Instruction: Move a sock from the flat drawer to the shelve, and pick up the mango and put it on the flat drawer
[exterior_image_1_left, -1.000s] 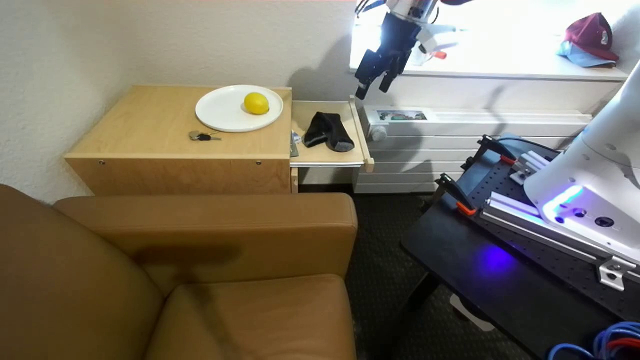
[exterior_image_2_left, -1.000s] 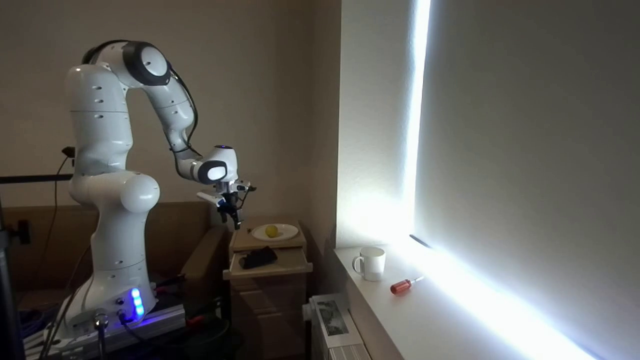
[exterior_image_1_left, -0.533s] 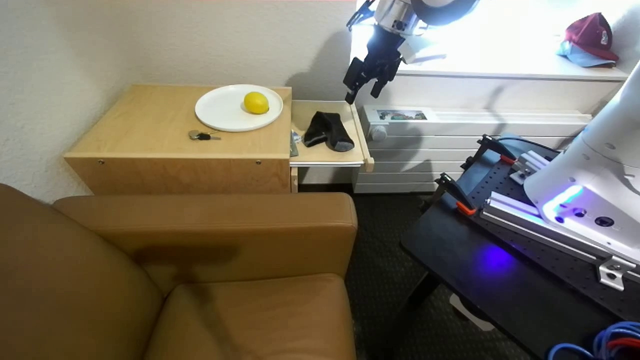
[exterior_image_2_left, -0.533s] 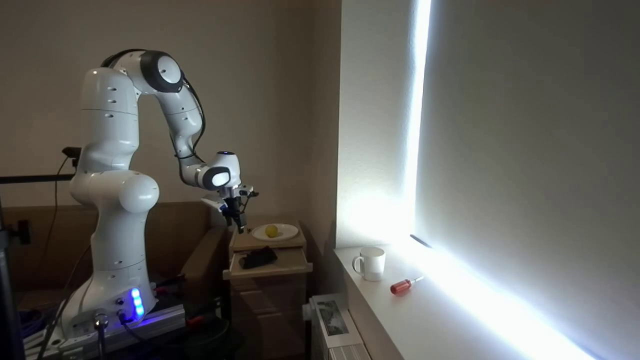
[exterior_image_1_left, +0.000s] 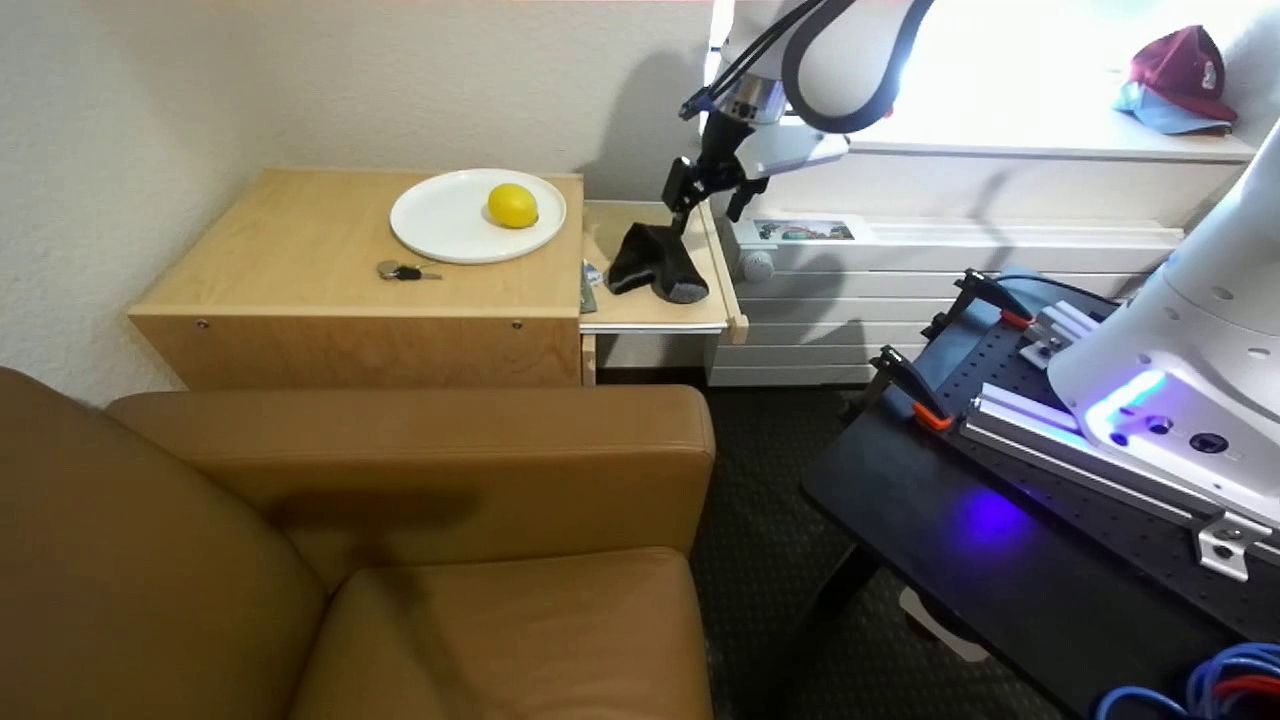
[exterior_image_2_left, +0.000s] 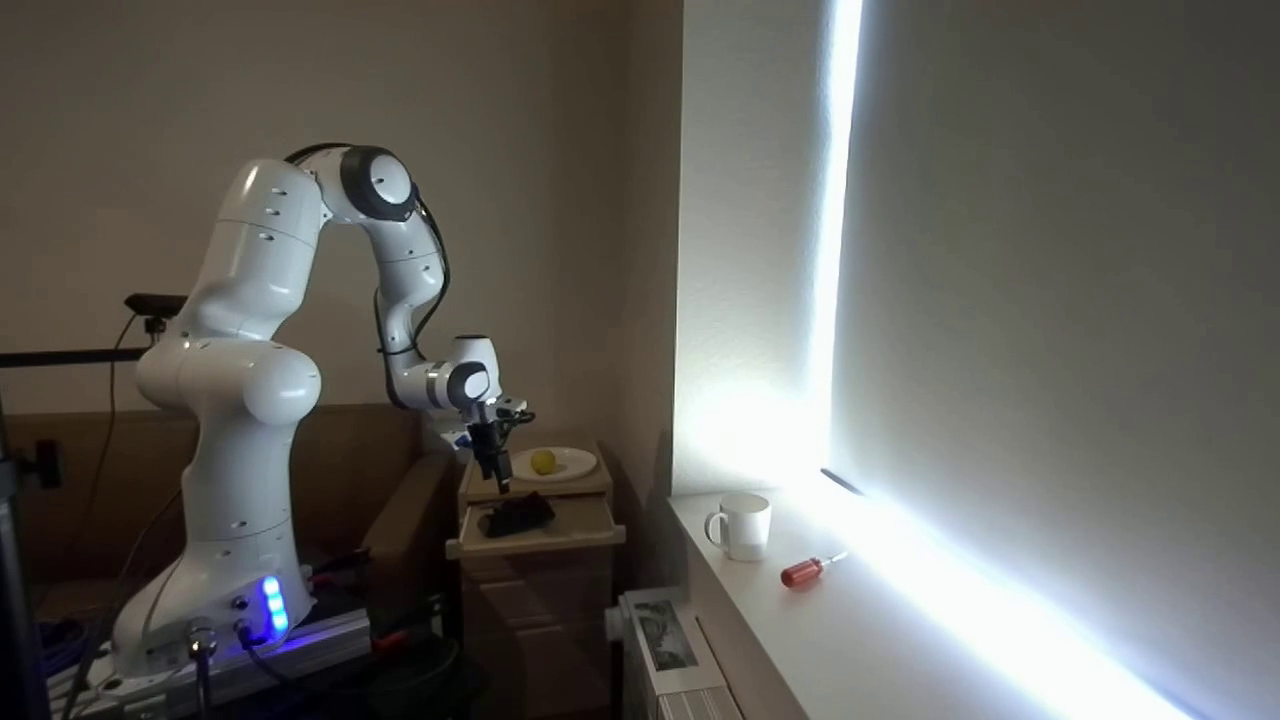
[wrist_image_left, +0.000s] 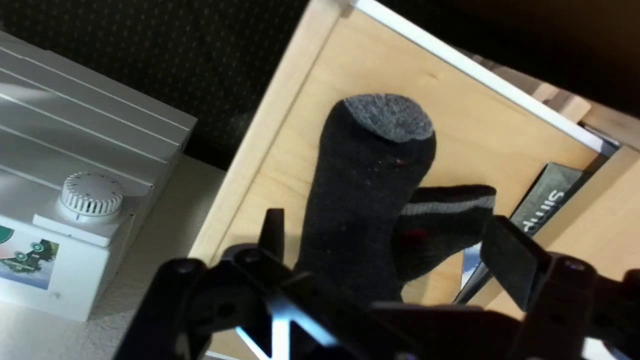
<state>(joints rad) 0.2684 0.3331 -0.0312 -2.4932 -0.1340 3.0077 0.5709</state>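
The sock (exterior_image_1_left: 650, 262), black with a grey toe, lies folded on the flat drawer (exterior_image_1_left: 640, 313), a pulled-out tan wooden board. My gripper (exterior_image_1_left: 707, 215) hangs over the drawer's wall-side end, fingers down and open. In the wrist view the sock (wrist_image_left: 365, 190) appears between the widely parted fingers (wrist_image_left: 273, 227), and nothing is gripped; the sock's lower end is hidden behind the gripper. A yellow mango (exterior_image_1_left: 512, 206) rests on the white plate (exterior_image_1_left: 440, 228) on the cabinet top. The shelve (exterior_image_2_left: 740, 640) is the white ledge below the bright window.
A white mug (exterior_image_2_left: 745, 530) and a red screwdriver (exterior_image_2_left: 803, 572) stand on the ledge, with caps (exterior_image_1_left: 1185, 80) farther along. Beside the drawer is a radiator (exterior_image_1_left: 900, 285). Keys (exterior_image_1_left: 402, 271) lie near the plate. A dark printed item (wrist_image_left: 552, 197) sits in the drawer's corner.
My gripper has come down and across towards the drawer, from above the radiator's end to close above the sock. Its fingers stay apart. Sock and mango have not moved.
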